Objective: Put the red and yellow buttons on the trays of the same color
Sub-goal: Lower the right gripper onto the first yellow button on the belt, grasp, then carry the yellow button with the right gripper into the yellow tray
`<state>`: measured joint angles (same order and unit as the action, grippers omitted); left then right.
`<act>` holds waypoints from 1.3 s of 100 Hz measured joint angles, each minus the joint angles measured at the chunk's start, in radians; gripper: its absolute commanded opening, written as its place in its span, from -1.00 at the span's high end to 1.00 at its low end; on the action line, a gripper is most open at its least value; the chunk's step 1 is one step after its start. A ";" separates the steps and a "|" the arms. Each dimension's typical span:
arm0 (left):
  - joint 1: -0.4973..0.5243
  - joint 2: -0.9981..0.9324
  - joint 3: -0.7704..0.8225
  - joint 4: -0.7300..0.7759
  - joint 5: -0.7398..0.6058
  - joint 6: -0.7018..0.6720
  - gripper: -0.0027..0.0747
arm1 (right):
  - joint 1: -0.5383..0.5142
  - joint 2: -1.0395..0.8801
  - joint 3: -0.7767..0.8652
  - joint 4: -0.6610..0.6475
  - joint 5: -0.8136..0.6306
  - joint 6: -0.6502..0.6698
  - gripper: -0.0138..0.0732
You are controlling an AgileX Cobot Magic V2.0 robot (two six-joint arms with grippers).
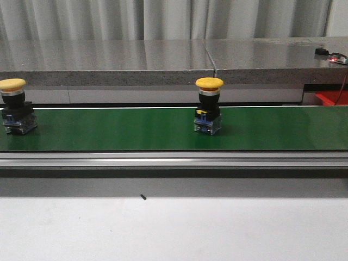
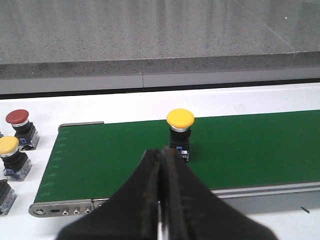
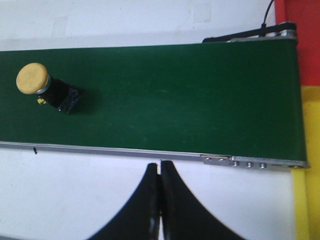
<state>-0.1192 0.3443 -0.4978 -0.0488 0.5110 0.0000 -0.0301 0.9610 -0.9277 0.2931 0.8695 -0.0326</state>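
Two yellow-capped buttons stand upright on the green belt (image 1: pixel 136 130): one at the far left (image 1: pixel 13 107) and one near the middle (image 1: pixel 209 106). In the left wrist view the left button (image 2: pixel 180 131) stands just beyond my left gripper (image 2: pixel 162 152), which is shut with nothing in it. The right wrist view has the middle button (image 3: pixel 46 87) far to one side of my right gripper (image 3: pixel 160 166), also shut and empty, over the white table. A red button (image 2: pixel 21 127) stands off the belt's end. A red tray (image 3: pixel 306 30) and a yellow tray (image 3: pixel 306 200) lie past the belt's other end.
Beside the red button off the belt stand another yellow button (image 2: pixel 11 156) and a partly cut-off black one (image 2: pixel 4 194). A metal rail (image 1: pixel 174 159) edges the belt's near side. A grey stone ledge (image 1: pixel 163 60) runs behind the belt. A small black speck (image 1: pixel 143 197) lies on the white table.
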 measured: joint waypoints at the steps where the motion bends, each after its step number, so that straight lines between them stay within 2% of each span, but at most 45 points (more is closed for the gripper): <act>1: 0.000 0.000 0.000 0.000 0.000 0.000 0.98 | 0.000 0.006 0.000 0.000 0.002 0.000 0.83; 7: 0.000 0.000 0.000 0.000 0.000 0.000 0.98 | 0.000 0.025 0.000 0.014 0.002 0.000 0.78; 14: 0.000 0.000 0.000 0.000 0.000 0.000 0.98 | 0.000 0.039 0.000 0.019 0.010 0.000 0.62; 21: 0.000 0.000 0.000 0.000 0.000 0.000 0.98 | 0.000 0.041 0.000 0.019 0.018 -0.002 0.35; 36: 0.000 0.000 0.000 0.000 0.000 0.000 0.98 | 0.000 0.041 0.000 0.021 0.029 -0.033 -0.41; 45: 0.000 0.000 0.000 0.000 0.000 0.000 0.98 | 0.000 0.041 -0.002 0.021 0.029 -0.051 -0.66; 77: 0.000 0.000 0.000 0.000 0.000 0.000 0.98 | 0.024 0.127 -0.076 0.062 0.025 -0.221 -0.69; 106: 0.000 0.000 0.000 0.000 0.000 0.000 0.98 | 0.176 0.365 -0.177 0.052 -0.002 -0.235 -0.69; 130: 0.000 0.000 0.000 0.000 0.000 0.000 0.98 | 0.240 0.531 -0.269 0.030 -0.023 -0.235 -0.69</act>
<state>-0.1192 0.3443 -0.4978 -0.0492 0.5110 0.0000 0.2099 1.4915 -1.1971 0.3233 0.8466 -0.2679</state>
